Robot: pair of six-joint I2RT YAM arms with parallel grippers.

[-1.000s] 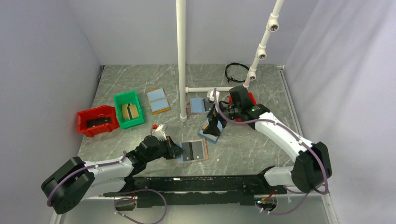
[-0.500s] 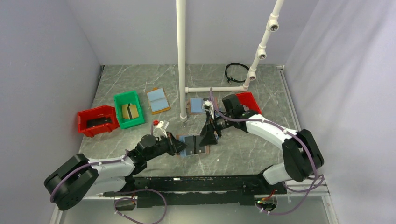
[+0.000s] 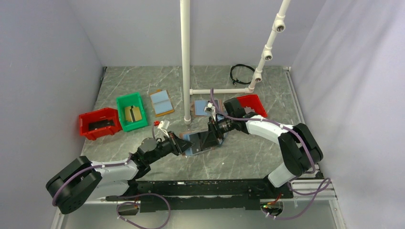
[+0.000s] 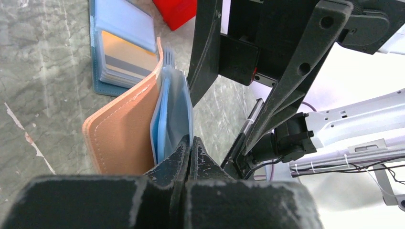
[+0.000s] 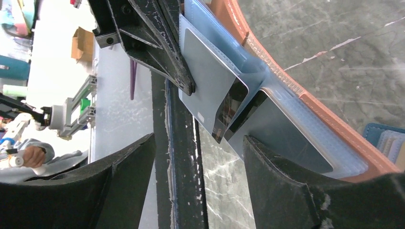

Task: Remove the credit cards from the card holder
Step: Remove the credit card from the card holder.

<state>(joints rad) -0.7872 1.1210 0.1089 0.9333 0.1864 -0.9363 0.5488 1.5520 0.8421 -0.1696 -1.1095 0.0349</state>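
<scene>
The card holder (image 3: 197,142) has a tan-brown rim and light blue sleeves, and it is held tilted up off the table between both arms. My left gripper (image 3: 184,142) is shut on the edge of a blue sleeve (image 4: 173,112), with the tan back (image 4: 122,136) to its left. My right gripper (image 3: 211,133) is open, and its fingers (image 5: 282,186) stand on either side of the holder's lower edge without touching it. Two dark grey credit cards sit in the sleeves, one (image 5: 228,106) with its corner showing and one (image 5: 279,136) near the right finger.
A navy-rimmed holder with a yellow-striped card (image 4: 122,55) lies just behind. A tan holder with both halves blue (image 3: 161,101), a green bin (image 3: 132,110) and a red bin (image 3: 99,122) stand at the left. A second red bin (image 3: 250,102) and white pipe posts (image 3: 185,62) stand at the back.
My left gripper has lifted the card holder off the table and carried it back and to the right. My right gripper has left the other holder and come to this one.
</scene>
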